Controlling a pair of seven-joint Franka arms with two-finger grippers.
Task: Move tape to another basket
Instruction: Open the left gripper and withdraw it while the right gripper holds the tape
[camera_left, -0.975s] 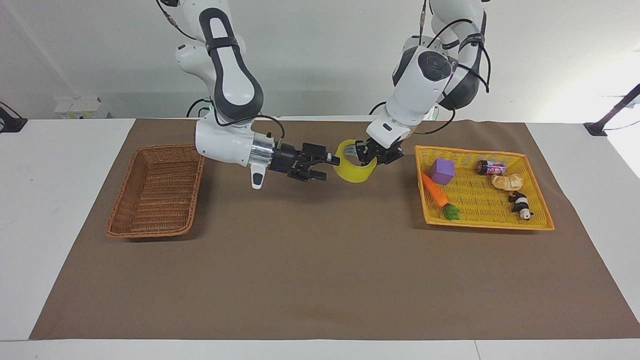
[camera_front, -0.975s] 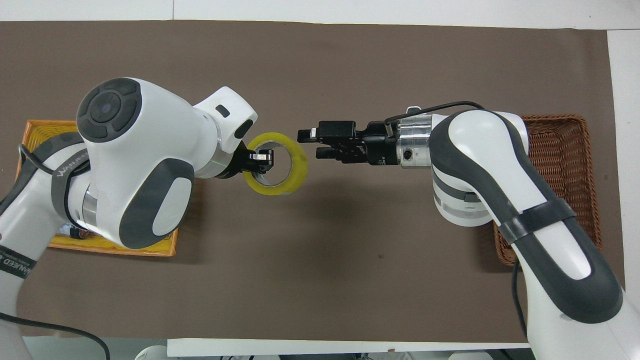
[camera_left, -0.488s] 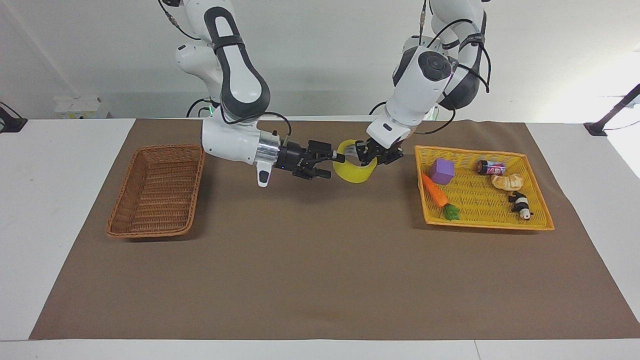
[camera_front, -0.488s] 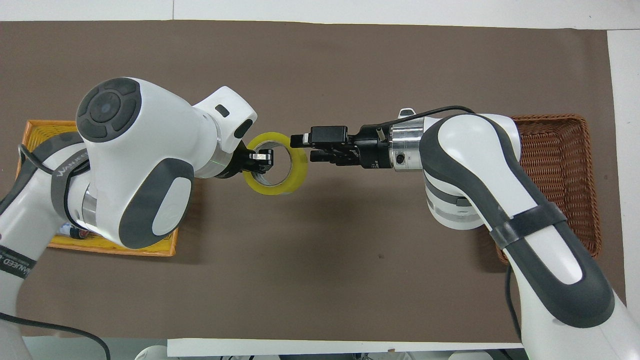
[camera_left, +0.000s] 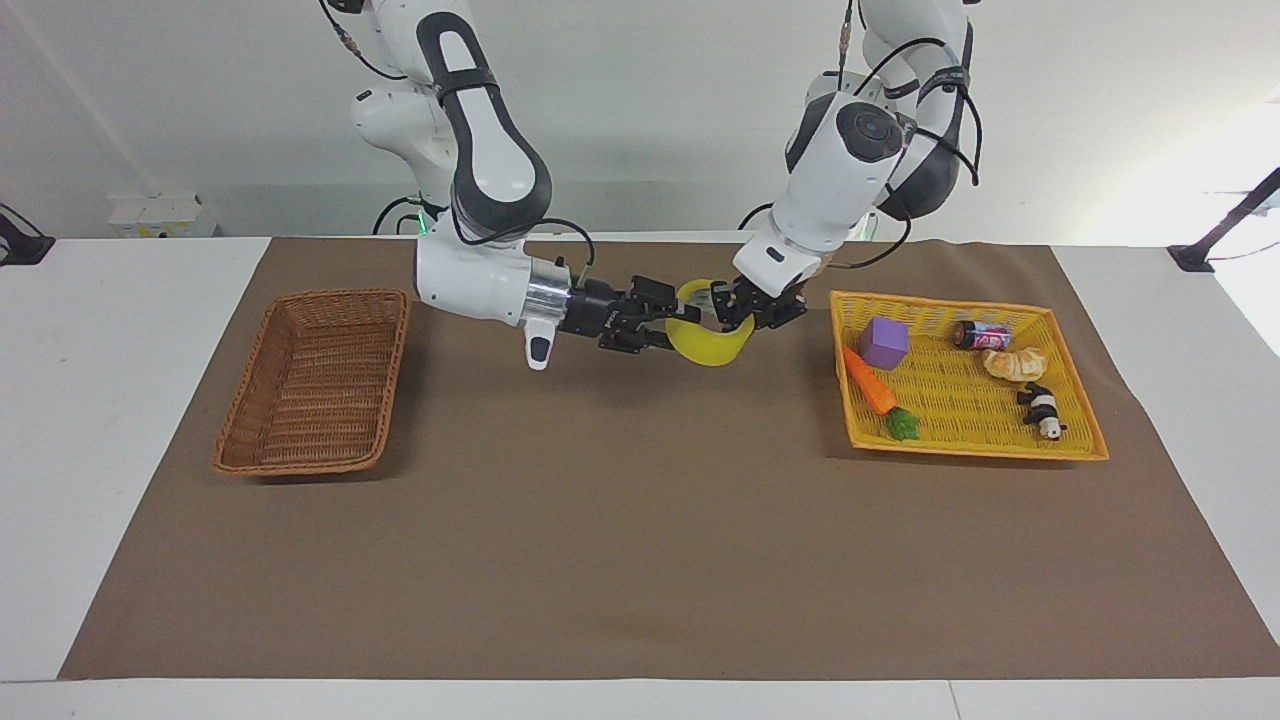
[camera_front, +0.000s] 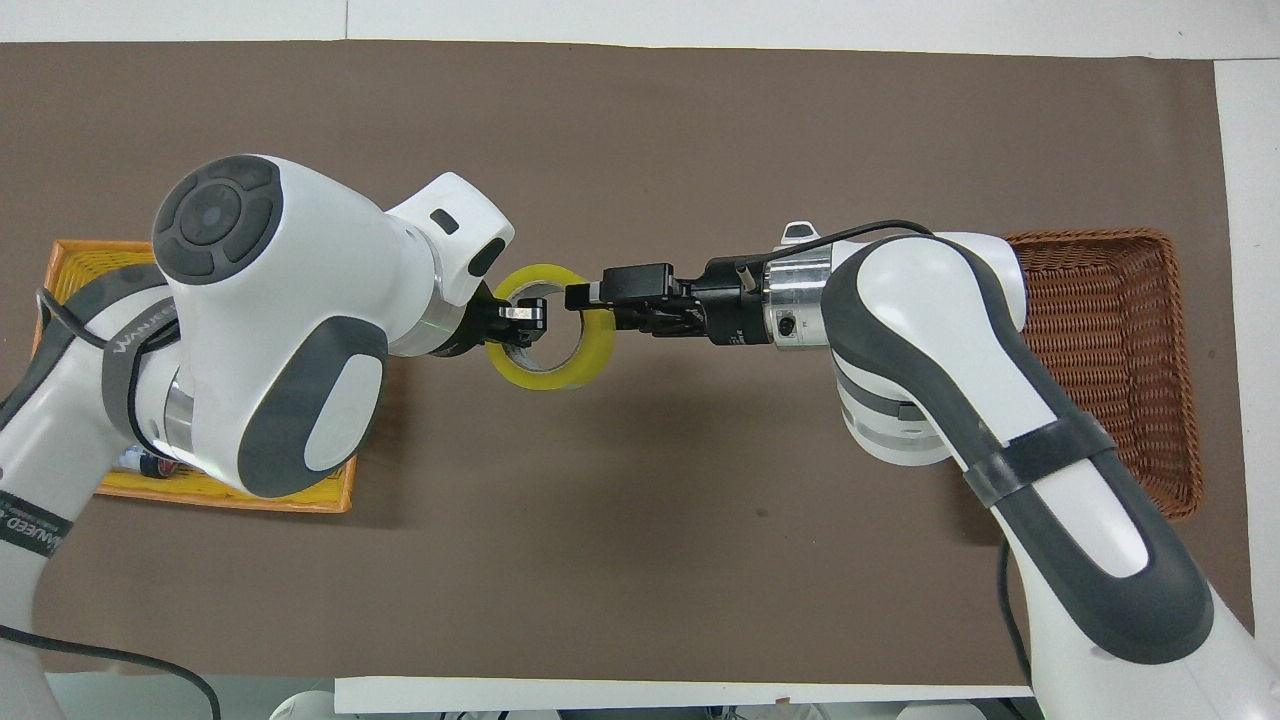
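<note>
Facing view
Tape: the yellow tape (camera_left: 712, 343) hangs in the air above the brown mat (camera_left: 640, 560), between the two baskets.
Left gripper: the left gripper (camera_left: 728, 308) comes down from the yellow basket's end, fingers pinched tight on the roll's wall.
Right gripper: the right gripper (camera_left: 678, 318) reaches in level from the wicker end, fingers straddling the roll's wall; whether they have clamped it, I cannot tell.
Brown wicker basket: the brown wicker basket (camera_left: 312, 385) sits at the right arm's end.
Yellow basket: the yellow basket (camera_left: 965, 440) at the left arm's end holds a purple cube (camera_left: 884, 342), a carrot (camera_left: 872, 385), a can (camera_left: 982, 333), a pastry (camera_left: 1014, 362) and a panda (camera_left: 1042, 410).

Overhead view
Tape: the ring (camera_front: 550, 370) shows open end up.
Left gripper: gripping the rim (camera_front: 518, 315) on its own side.
Right gripper: tips (camera_front: 585, 305) over the rim facing the wicker basket (camera_front: 1120, 340).
</note>
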